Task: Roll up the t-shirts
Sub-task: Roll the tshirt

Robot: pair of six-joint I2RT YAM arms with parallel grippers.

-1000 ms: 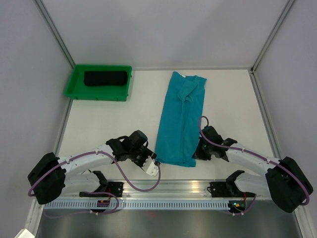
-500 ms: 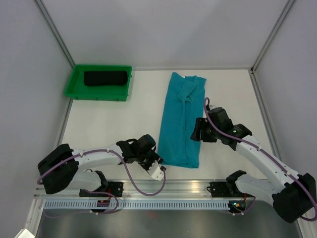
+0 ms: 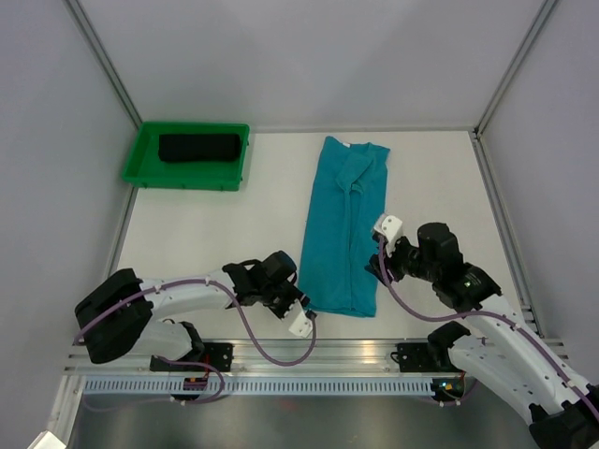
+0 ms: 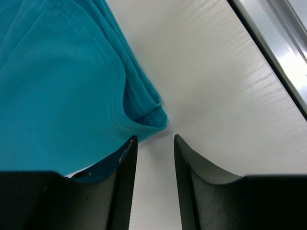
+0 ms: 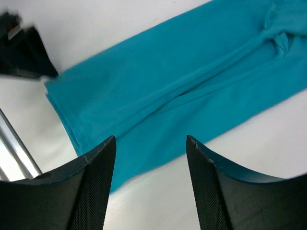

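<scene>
The teal t-shirt [image 3: 342, 220] lies folded into a long narrow strip down the middle of the table, collar end far. My left gripper [image 3: 299, 307] sits low at its near-left corner; in the left wrist view the gripper [image 4: 152, 143] is open over bare table, the folded corner [image 4: 144, 115] just ahead and its left finger [image 4: 125, 158] at the hem. My right gripper [image 3: 374, 265] hovers beside the strip's right edge; in its wrist view it [image 5: 151, 143] stands wide open above the teal t-shirt [image 5: 158, 91]. The black t-shirt [image 3: 198, 148] lies rolled in the green tray.
The green tray [image 3: 140, 170] stands at the far left corner. A metal rail [image 3: 309, 351] runs along the near table edge, close behind the left gripper, and shows as the rail [image 4: 283, 52] in the left wrist view. Frame posts [image 3: 108, 65] rise at the far corners.
My right gripper has let go of the shirt's near-right edge, opened wide and lifted away. My left gripper has slid right to the near-left corner and its jaws have narrowed slightly.
</scene>
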